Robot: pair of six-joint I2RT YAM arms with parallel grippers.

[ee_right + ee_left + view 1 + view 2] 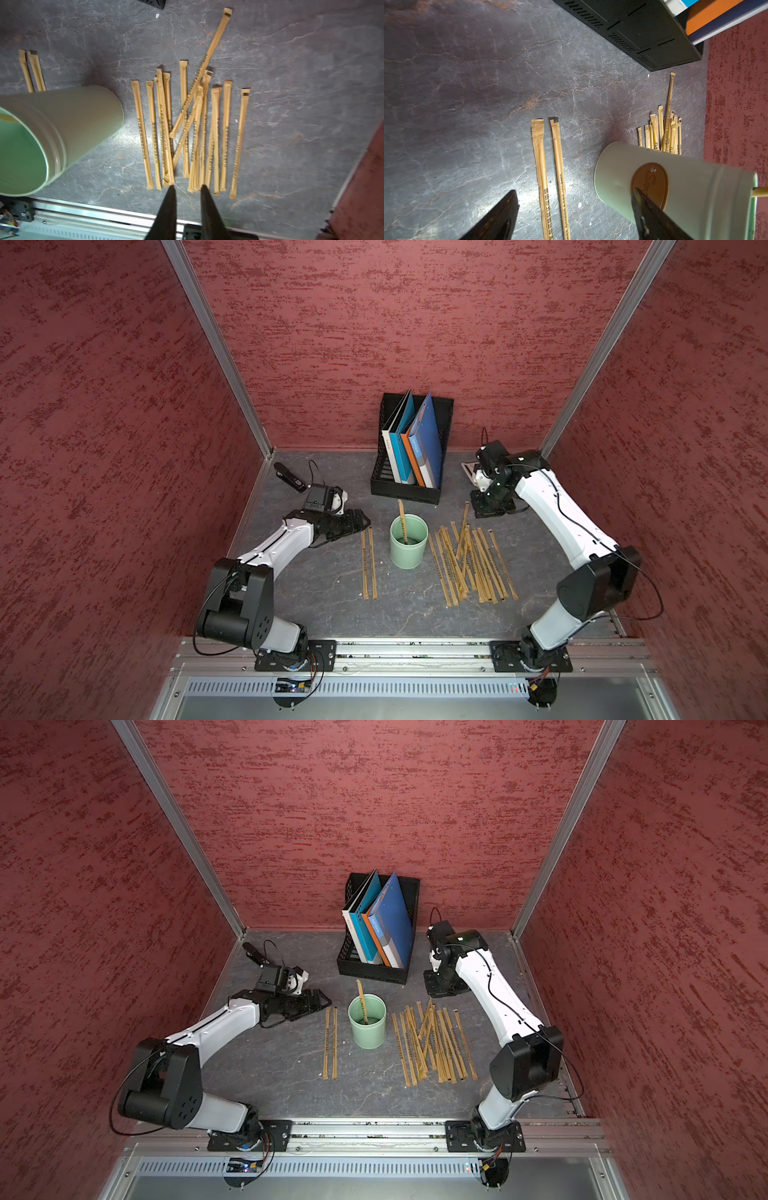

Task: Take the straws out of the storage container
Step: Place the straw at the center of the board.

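One storage container (405, 558) stands upright mid-counter (324, 614). One straw (401, 514) leans inside it, two straws (364, 564) lie to its left, and a pile (469, 564) of about twelve lies to its right. One file holder (405, 491) stands behind. Left fingers (500, 218): wide apart, empty. Right fingers (168, 207): slightly parted, empty, near the pile's far ends.

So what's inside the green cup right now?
One straw stands in the green cup, leaning on its far rim, top poking out. The near wall hides part of the cup's floor.
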